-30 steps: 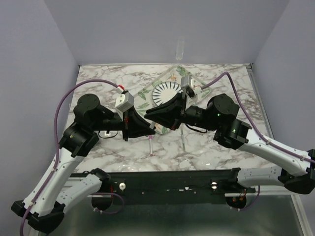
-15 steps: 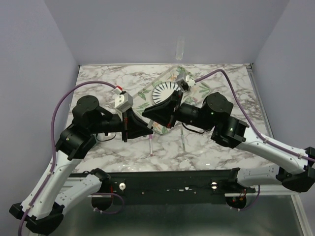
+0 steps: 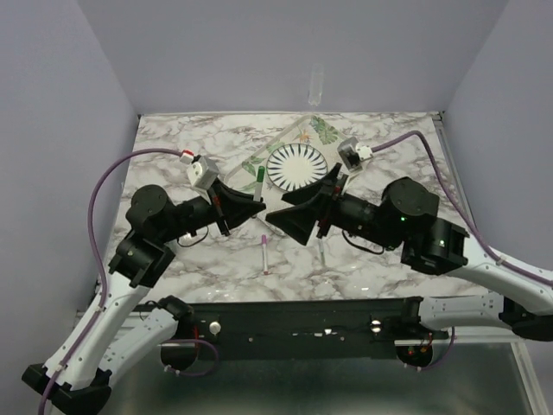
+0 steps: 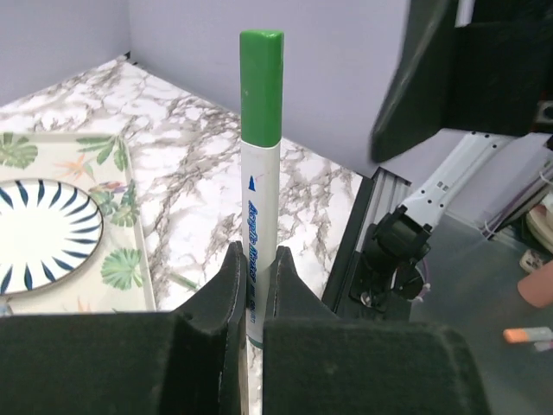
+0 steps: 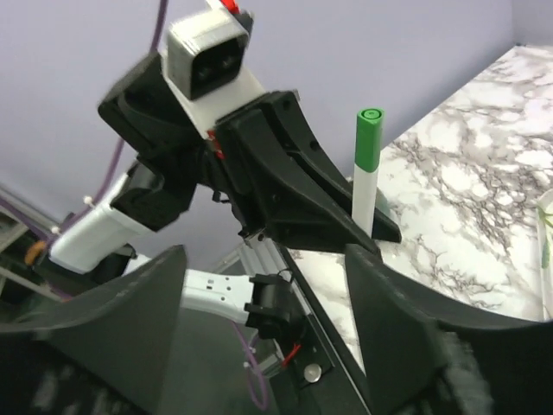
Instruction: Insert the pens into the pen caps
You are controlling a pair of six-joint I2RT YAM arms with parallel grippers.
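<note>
Clamped low on its white barrel in the left gripper (image 3: pixel 256 206): a green-capped pen (image 3: pixel 259 183), cap already seated. Stands upright in both wrist views, green end on top, long axis crosswise to the fingers. In the top view, points its cap toward 12 o'clock and its barrel end toward 6. Held above the marble table (image 3: pixel 173 147) near its middle, just off the 8 o'clock corner of the leaf-printed tray (image 3: pixel 321 130).

Round about: on the tray, a striped plate (image 3: pixel 294 164), at 2 o'clock from the held pen. Flat on the table at 6 o'clock, a magenta-ended pen (image 3: pixel 264 253), long axis running roughly 12 to 6. Farther over at 4 o'clock, a pale pen (image 3: pixel 321 251), lying much the same way, its far end tucked under the right arm. Both apart from the held pen and from each other. Cannot tell whether either carries a cap.

Facing the held pen from 4 o'clock: the right gripper (image 3: pixel 278 216), fingers spread wide, holding nothing and touching nothing. From the right wrist, looks straight at the left gripper's tip just above its own right-hand finger, with the green cap rising above it. Close to the pen, yet with a clear gap on every side.
</note>
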